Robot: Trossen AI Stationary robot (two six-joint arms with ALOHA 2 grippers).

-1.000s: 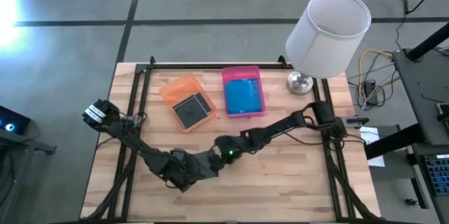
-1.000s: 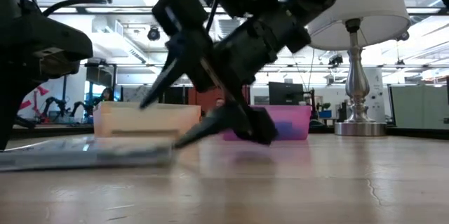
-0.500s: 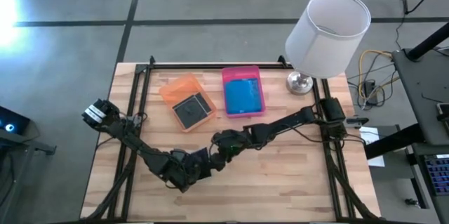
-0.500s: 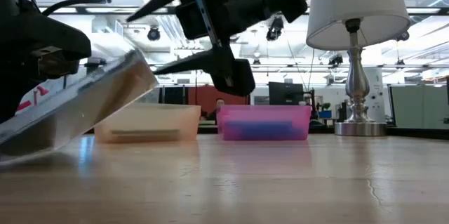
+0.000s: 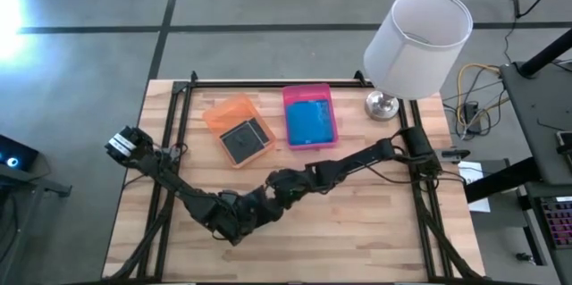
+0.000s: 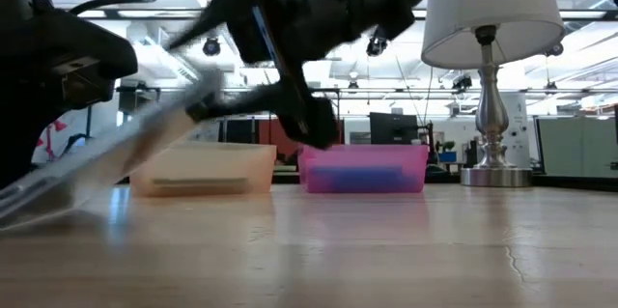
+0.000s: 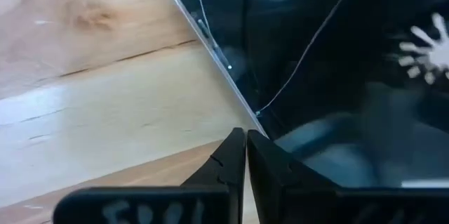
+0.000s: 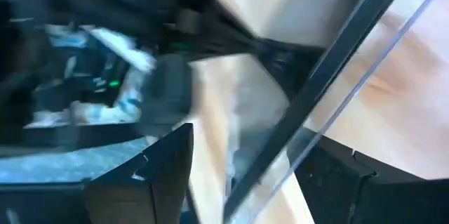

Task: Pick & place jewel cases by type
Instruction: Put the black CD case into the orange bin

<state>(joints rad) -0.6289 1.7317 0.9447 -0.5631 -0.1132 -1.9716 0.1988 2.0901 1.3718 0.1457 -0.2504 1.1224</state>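
A clear jewel case (image 6: 116, 149) with a dark insert is tilted, its low end toward the table near the left gripper and its far edge raised. In the left wrist view the left gripper (image 7: 245, 136) is shut at the case (image 7: 238, 41). The right gripper (image 6: 188, 81) is open, and its fingers stand on either side of the case's raised edge (image 8: 316, 83); I cannot tell whether they touch it. In the high view both grippers meet near the table's middle front (image 5: 264, 200). Blue cases lie in the pink tray (image 5: 310, 117), and a dark one lies in the orange tray (image 5: 237, 129). My left gripper is shut at the clear jewel case's edge, with nothing between its two fingers. The case slopes up and away from the fingers, its far edge (image 6: 203, 86) raised off the table. Whether its low end rests on the wood is hidden by the gripper.
The orange tray (image 6: 203, 168) and the pink tray (image 6: 365, 168) stand side by side toward the far edge. A lamp with a white shade (image 5: 416, 30) stands at the far right corner. Bare wood (image 5: 375, 222) lies to the near right.
The clear case lay flat on the table a second ago; now one edge is raised and it slopes steeply, its low end staying by the left gripper. The right gripper has risen from the table and moved left, staying open, until its fingers stand astride the raised edge.
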